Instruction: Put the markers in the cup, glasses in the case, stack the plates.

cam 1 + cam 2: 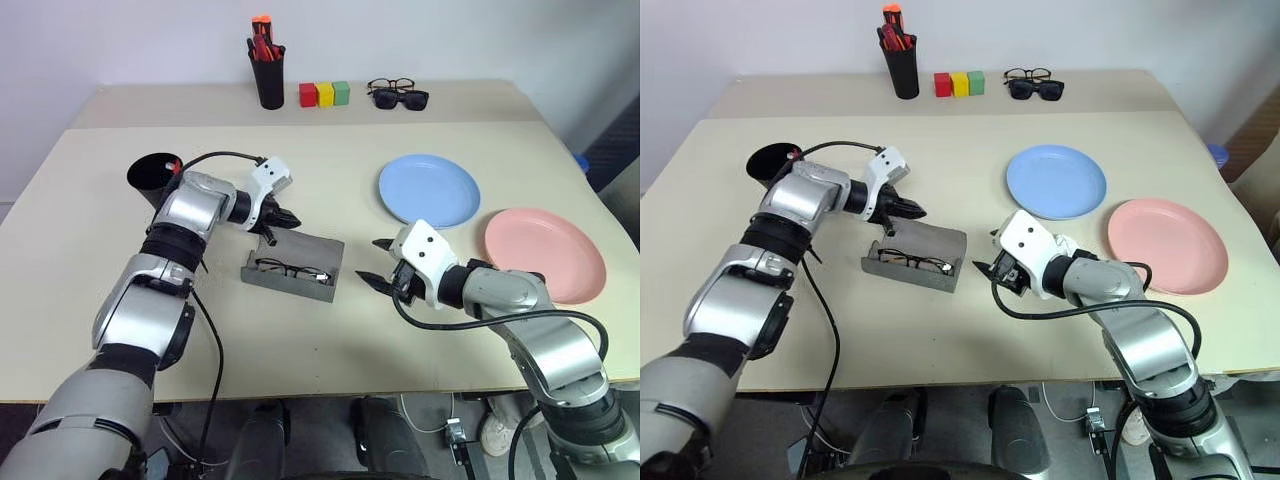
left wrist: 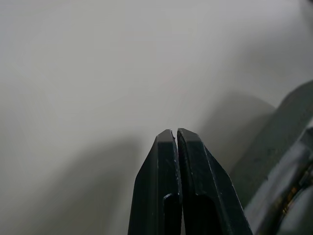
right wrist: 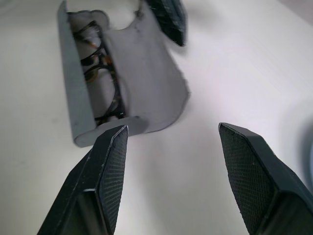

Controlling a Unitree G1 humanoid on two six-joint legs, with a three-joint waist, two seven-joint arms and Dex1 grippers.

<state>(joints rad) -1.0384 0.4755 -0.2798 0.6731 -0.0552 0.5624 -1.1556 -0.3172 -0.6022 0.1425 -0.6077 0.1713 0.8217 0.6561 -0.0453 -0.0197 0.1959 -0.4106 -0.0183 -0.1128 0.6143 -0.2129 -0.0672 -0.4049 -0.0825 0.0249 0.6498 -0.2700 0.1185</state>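
Observation:
The grey case [image 1: 293,268] lies half open at mid-table, lid raised, with the wire-frame glasses [image 1: 292,269] inside. My left gripper [image 1: 288,218] is shut with nothing in it, its tips just behind the lid's upper edge. In the left wrist view its fingers [image 2: 166,161] press together beside the case [image 2: 288,142]. My right gripper [image 1: 373,262] hovers open to the right of the case, holding nothing. The black cup [image 1: 153,178] stands far left, with a red marker end [image 1: 176,163] showing at its rim. The blue plate [image 1: 428,190] and pink plate [image 1: 545,253] lie side by side on the right.
At the back stand a black holder of red-orange pens [image 1: 267,70], three coloured blocks [image 1: 324,94], and spectacles with sunglasses [image 1: 398,95]. The table's front edge [image 1: 330,385] runs below my arms.

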